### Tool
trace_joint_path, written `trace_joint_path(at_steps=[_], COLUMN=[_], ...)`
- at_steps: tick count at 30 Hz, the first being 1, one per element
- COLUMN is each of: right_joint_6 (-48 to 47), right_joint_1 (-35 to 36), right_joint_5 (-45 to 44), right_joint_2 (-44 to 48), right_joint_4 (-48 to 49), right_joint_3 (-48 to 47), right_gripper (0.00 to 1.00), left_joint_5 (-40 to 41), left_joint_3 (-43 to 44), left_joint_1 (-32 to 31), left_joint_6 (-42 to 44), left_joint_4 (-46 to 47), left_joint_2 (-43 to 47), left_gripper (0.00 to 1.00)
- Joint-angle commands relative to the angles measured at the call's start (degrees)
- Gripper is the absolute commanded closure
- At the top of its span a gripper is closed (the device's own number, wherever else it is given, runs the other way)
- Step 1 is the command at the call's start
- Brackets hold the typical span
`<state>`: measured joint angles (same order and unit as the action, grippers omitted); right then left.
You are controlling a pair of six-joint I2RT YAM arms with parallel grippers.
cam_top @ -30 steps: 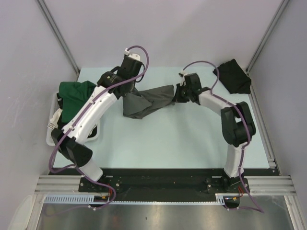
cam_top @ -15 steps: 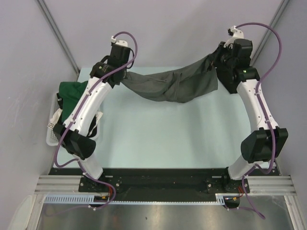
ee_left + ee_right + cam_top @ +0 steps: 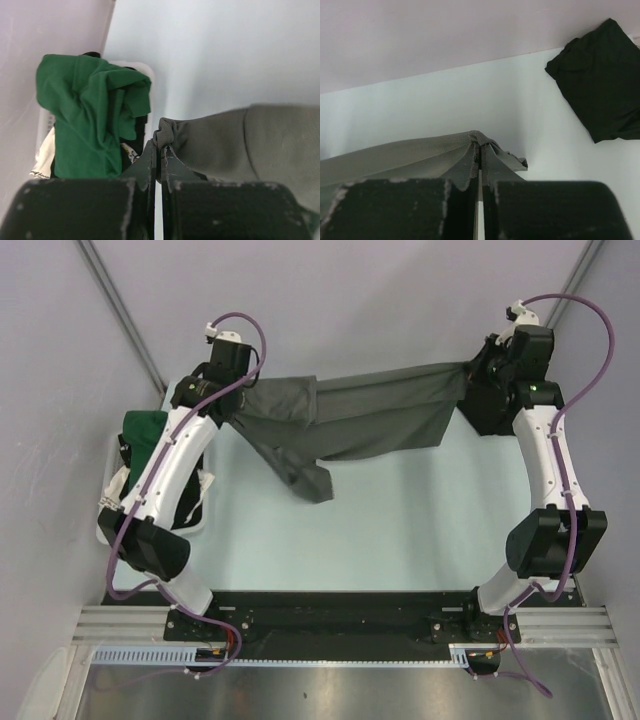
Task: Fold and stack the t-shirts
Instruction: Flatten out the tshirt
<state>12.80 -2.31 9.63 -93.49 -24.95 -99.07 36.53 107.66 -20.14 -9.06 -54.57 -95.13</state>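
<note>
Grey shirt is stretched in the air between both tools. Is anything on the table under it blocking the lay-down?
Nothing visible. The table under the grey shirt is bare; the green shirt sits in the basket at left, the black shirt at the far right corner.

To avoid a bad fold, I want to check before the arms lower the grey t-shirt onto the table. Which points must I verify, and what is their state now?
1. Left tool shut on the grey t-shirt: ok.
2. Right tool shut on the same shirt: ok.
3. Shirt spread flat between the tools: not ok, one bunched part hangs down.
4. Black t-shirt apart from the grey one: ok.
5. Green t-shirt apart from the grey one: ok.
6. Held edge, hem or shoulders: cannot tell.
</note>
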Motion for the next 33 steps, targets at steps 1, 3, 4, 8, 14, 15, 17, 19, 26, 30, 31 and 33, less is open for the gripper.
trace_joint_path(at_steps=[1, 3, 4, 8, 14, 15, 17, 19, 26, 30, 31, 33], right_joint_6=[-0.8, -0.8, -0.9, -0.9, -0.9, -1.0, -1.3, -1.4, -0.6, -1.1, -1.6, -2.1], right_joint_1=[-0.5, -0.5, -0.5, -0.7, -0.7, -0.7, -0.7, -0.7, -0.3, 1.2, 1.9, 2.1], right_joint_5=[-1.2, -1.1, -1.2, -1.6, -2.1, -2.3, -2.9, -2.9, -3.3, -6.1, -7.5, -9.4], right_joint_2=[2.8, 3.0, 3.2, 3.5, 5.2, 5.4, 5.7, 6.2, 10.2, 14.4, 16.4, 18.5], right_joint_4=[0.9, 0.5, 0.4, -0.1, -0.5, -0.5, -0.5, -0.9, -2.2, -3.5, -4.7, -6.0], right_joint_3=[-3.1, -3.7, -4.0, -5.2, -5.3, -4.7, -4.2, -3.9, -2.8, -0.4, -0.1, 0.6], right_gripper=[1.00, 1.00, 1.00, 1.00, 1.00, 1.00, 1.00, 1.00, 1.00, 1.00, 1.00, 1.00], left_joint_5=[4.7, 3.6, 3.0, 2.6, -0.4, -0.3, -0.6, -2.3, -5.5, -5.8, -5.8, -4.8], left_joint_3=[0.0, 0.4, 0.7, 1.9, 1.6, 1.1, -0.1, -0.1, 0.3, -2.4, -2.9, -4.0], left_joint_1=[2.1, 2.1, 2.1, 2.1, 2.1, 2.1, 2.1, 2.1, 2.0, 1.9, 1.9, 1.6], left_joint_6=[-0.6, -0.6, -0.7, -1.0, -1.5, -1.4, -1.0, -1.3, -2.5, -3.5, -3.8, -4.6], left_joint_4=[-0.2, 0.0, 0.0, 0.0, 0.5, 0.6, 1.0, 0.8, 0.5, 0.2, 0.1, -0.5], left_joint_2=[4.2, 4.4, 4.4, 4.8, 6.7, 7.1, 7.2, 7.2, 9.6, 13.4, 14.4, 18.2], left_gripper=[1.00, 1.00, 1.00, 1.00, 1.00, 1.00, 1.00, 1.00, 1.00, 1.00, 1.00, 1.00])
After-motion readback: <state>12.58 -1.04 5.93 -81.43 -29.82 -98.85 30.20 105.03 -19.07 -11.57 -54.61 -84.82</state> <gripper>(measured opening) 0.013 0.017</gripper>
